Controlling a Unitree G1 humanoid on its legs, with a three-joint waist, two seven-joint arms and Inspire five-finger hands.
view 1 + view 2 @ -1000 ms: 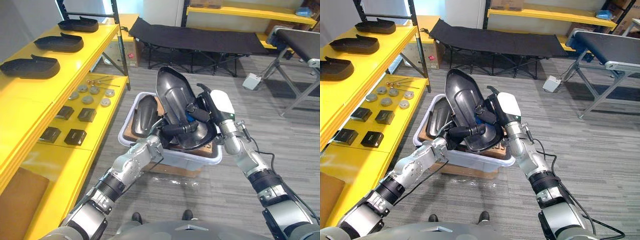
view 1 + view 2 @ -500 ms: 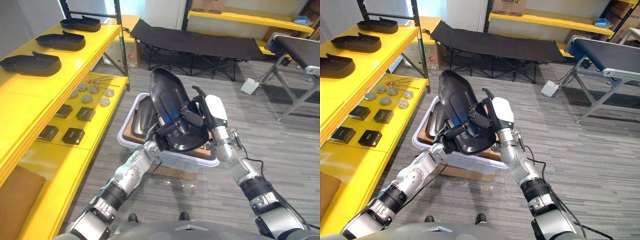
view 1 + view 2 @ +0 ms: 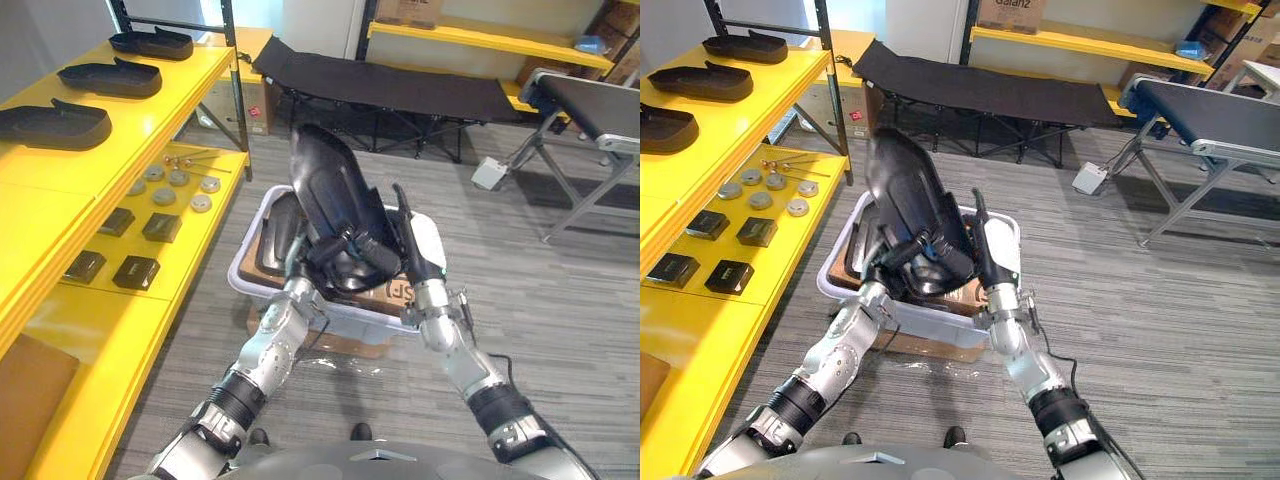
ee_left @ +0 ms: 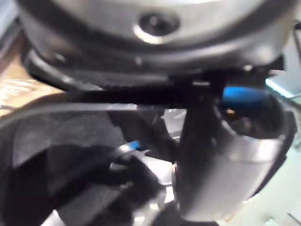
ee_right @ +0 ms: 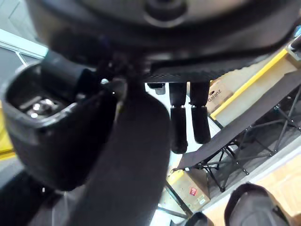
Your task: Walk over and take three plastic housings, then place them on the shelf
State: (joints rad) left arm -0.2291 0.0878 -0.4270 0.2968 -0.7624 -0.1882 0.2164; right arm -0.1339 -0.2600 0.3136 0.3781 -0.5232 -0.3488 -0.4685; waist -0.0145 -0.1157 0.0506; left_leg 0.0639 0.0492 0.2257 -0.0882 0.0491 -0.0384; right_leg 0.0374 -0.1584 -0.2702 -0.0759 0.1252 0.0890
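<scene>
Above the white bin, both hands carry one glossy black plastic housing.
Left eye view: the left hand curls round the tilted housing's lower end, and the right hand flanks its right rim. Right wrist view: the fingers are straight, with the rim between them and the thumb.

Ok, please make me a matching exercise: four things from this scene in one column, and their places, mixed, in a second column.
1 lifted housing
2 white bin
3 metal discs
4 black cot

a far back, past the bin
b right beneath the lifted housing
c gripped by the left hand
d on the yellow shelf

Pairs: 1-c, 2-b, 3-d, 4-a
</scene>
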